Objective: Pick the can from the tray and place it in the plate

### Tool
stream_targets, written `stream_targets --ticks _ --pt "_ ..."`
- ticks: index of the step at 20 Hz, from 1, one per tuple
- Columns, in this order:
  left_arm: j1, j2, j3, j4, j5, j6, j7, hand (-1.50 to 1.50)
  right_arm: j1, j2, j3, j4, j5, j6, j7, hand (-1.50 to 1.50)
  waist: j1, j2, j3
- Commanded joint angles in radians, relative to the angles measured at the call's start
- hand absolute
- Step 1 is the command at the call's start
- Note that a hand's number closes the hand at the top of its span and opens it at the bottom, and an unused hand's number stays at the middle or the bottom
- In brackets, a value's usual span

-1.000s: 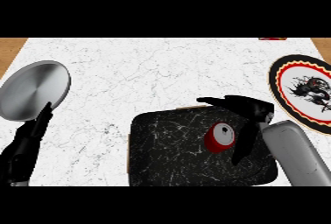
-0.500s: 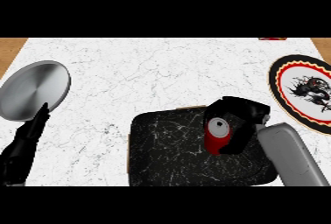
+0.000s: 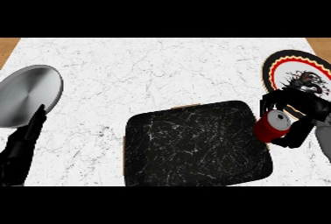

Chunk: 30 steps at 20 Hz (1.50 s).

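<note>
A red can (image 3: pixel 271 126) with a silver top is held in my right hand (image 3: pixel 302 111), whose fingers and thumb curl round it. The can hangs tilted over the right edge of the black marbled tray (image 3: pixel 194 146), between the tray and the patterned plate (image 3: pixel 291 65). That plate, white with a red and black rim and a dark figure, lies at the right edge and is partly hidden by my right hand. My left hand (image 3: pixel 22 151) rests open at the lower left, fingers straight and pointing up.
A plain silver plate (image 3: pixel 27 94) lies at the left of the white marble counter (image 3: pixel 161 74), just above my left hand. Wooden strips show at the counter's far corners.
My right hand has closed on the can, lifted it off the tray and carried it right, toward the patterned plate. The left hand has stayed put.
</note>
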Motion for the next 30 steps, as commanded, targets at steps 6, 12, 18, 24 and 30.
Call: stream_targets --ticks 6,12,18,24,30 --pt "0.023 0.003 0.02 -0.01 0.008 0.006 -0.004 0.0 0.053 -0.41 -0.327 0.2 0.117 -0.256 -0.148 1.5 -0.033 0.019 0.015" --pt "0.032 -0.011 0.004 -0.007 0.006 0.0 -0.026 0.0 0.072 -0.503 -0.496 0.357 0.111 -0.486 -0.39 1.5 0.002 0.016 0.013" --pt "0.01 0.005 0.003 -0.036 0.012 -0.017 0.0 0.0 0.068 -0.563 -0.61 0.512 0.017 -0.515 -0.755 1.5 0.035 0.006 0.01" --pt "-0.028 -0.016 -0.021 0.004 -0.003 -0.019 -0.009 0.0 0.032 -0.675 -0.627 0.716 -0.01 -0.386 -1.025 1.5 0.06 0.009 0.002" --pt "-0.102 0.002 -0.025 0.037 -0.011 -0.046 0.019 0.0 -0.121 -0.647 -0.522 0.776 0.019 -0.365 -1.023 1.5 0.084 0.011 0.0"
